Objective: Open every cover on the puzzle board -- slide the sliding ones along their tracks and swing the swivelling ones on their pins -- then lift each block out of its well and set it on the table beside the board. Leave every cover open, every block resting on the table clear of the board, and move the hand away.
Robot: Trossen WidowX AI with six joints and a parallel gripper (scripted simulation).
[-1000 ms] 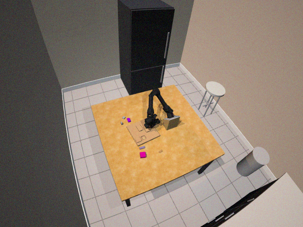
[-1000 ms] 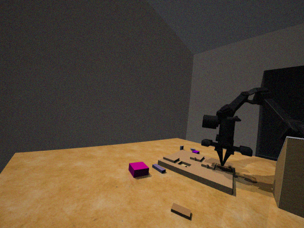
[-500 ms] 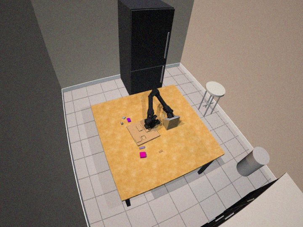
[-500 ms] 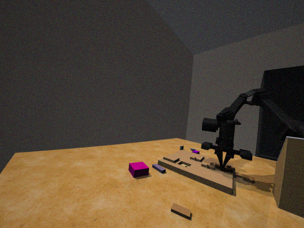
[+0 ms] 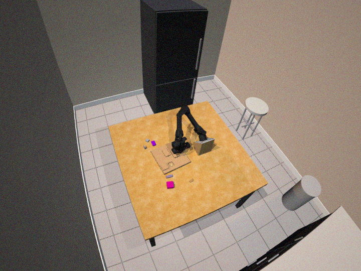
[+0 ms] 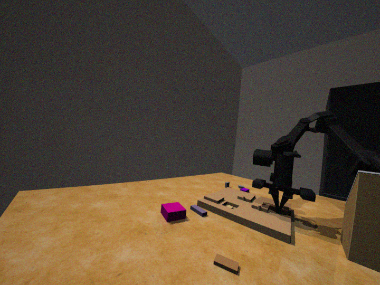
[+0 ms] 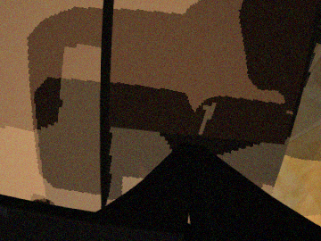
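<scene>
The top view looks steeply down from high above the counter (image 5: 204,186) (image 6: 92,242), far enough back to take in the fridge (image 5: 174,52) (image 6: 352,138), stool (image 5: 256,106) and floor. The exterior view sits low and much nearer, looking across the counter at a shallow angle toward the walls, with the fridge at its right edge. Both share the board (image 5: 163,158) (image 6: 260,222) (image 7: 18,156), the arm and the pink block (image 5: 170,184) (image 6: 173,210). The wrist view looks closely down past the dark fingers (image 6: 279,210), sharing part of the board with the others.
</scene>
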